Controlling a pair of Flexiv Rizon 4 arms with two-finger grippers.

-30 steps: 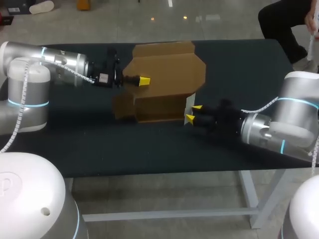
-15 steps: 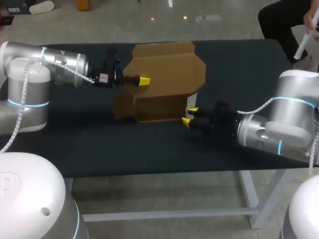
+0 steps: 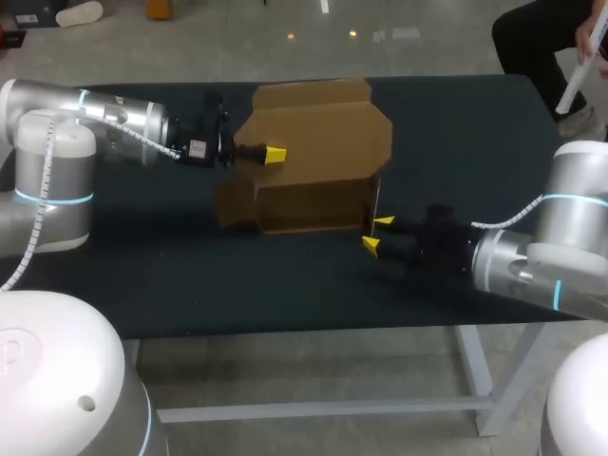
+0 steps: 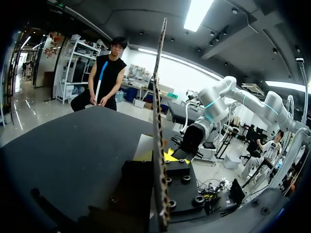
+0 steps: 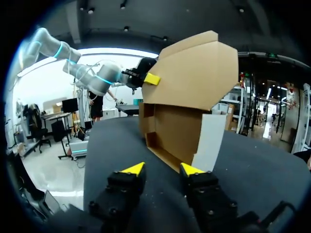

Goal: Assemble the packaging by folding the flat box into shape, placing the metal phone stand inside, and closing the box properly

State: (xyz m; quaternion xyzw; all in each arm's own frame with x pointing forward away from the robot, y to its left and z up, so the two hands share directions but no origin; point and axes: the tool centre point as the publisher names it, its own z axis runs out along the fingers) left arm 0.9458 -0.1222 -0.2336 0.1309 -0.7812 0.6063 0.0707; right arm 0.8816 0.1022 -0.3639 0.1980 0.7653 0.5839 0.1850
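The brown cardboard box (image 3: 309, 204) stands half folded at mid-table, its wide lid panel (image 3: 323, 138) raised over the open tray. My left gripper (image 3: 274, 154) is shut on the lid's left edge; in the left wrist view the cardboard (image 4: 158, 121) runs edge-on between its fingers. My right gripper (image 3: 377, 234) is held part open just above the table at the box's front right corner, with nothing between its fingers. In the right wrist view it (image 5: 163, 170) is just short of the box (image 5: 177, 131), where the box's own pale side flap stands at the open end.
The black table top (image 3: 456, 133) spreads bare to the right of and behind the box, and a strip (image 3: 237, 285) runs along the front edge. My right arm (image 4: 206, 116) shows beyond the cardboard in the left wrist view.
My right gripper first edged left toward the box corner, then drew back to the right and toward the front edge. The left arm and lid stayed still.
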